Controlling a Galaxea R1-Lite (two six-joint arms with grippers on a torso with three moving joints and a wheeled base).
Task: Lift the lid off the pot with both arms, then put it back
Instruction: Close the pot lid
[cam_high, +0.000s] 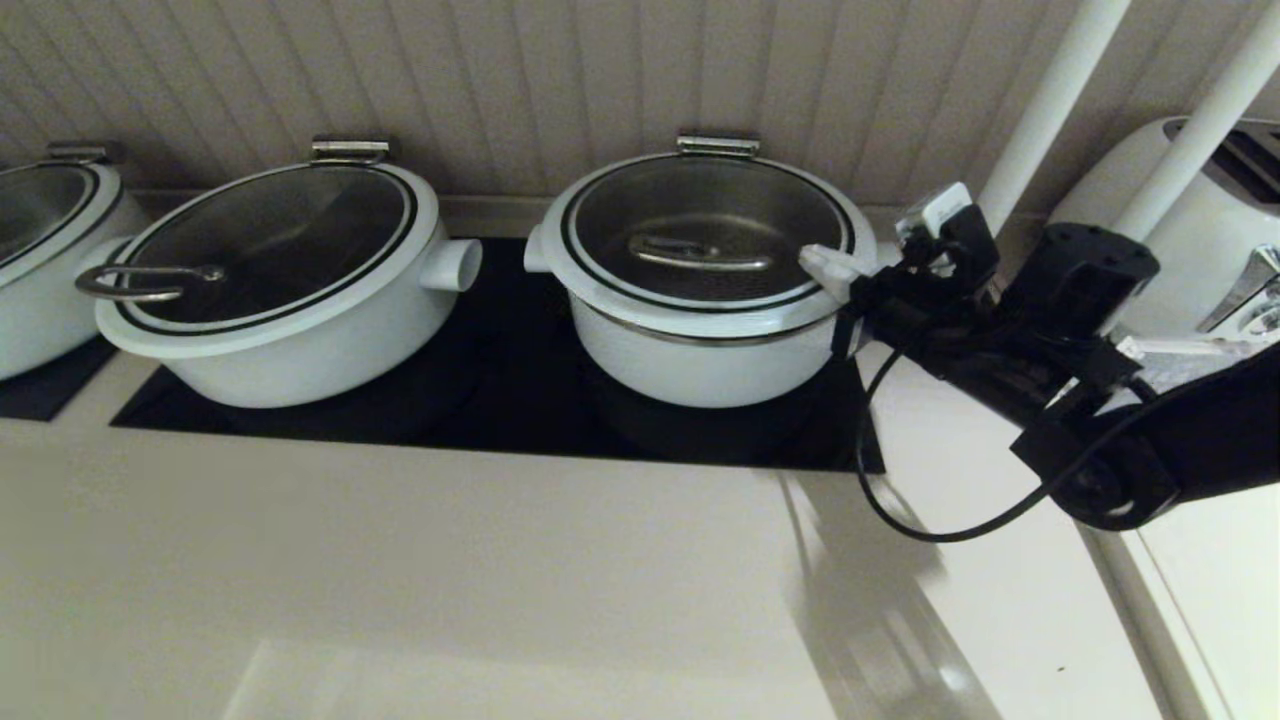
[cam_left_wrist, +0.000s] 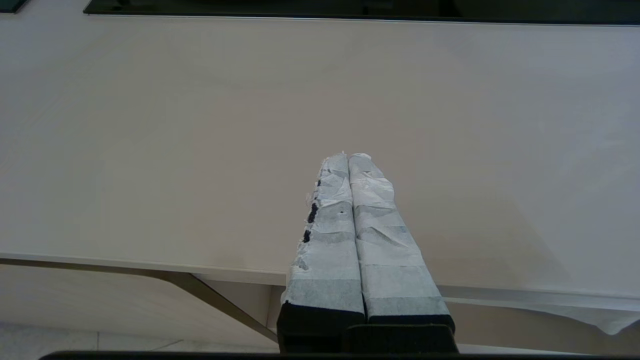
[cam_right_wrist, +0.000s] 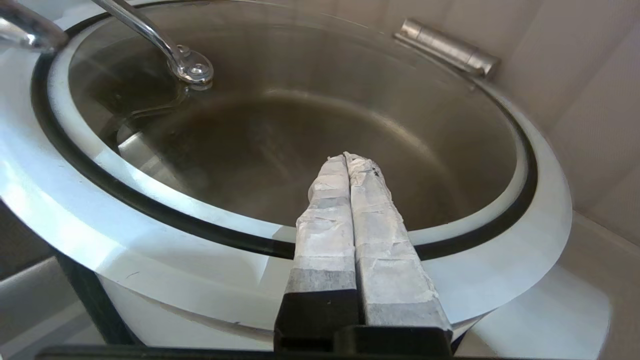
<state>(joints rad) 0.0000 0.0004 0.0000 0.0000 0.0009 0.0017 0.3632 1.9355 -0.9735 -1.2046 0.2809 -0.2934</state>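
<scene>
The glass lid with white rim, black ring and bent steel bar handle is slightly raised at the front above the deep white pot. My right gripper is shut and empty, its fingertips over the lid's right rim. In the right wrist view the shut fingers reach over the lid's rim, with the bar handle and the hinge clip beyond. My left gripper is shut and empty, parked above the pale counter; it does not show in the head view.
A wider, shallower white pot with a loop-handled lid stands to the left on the same black hob. A third pot is at the far left. A white toaster and white poles stand at the right.
</scene>
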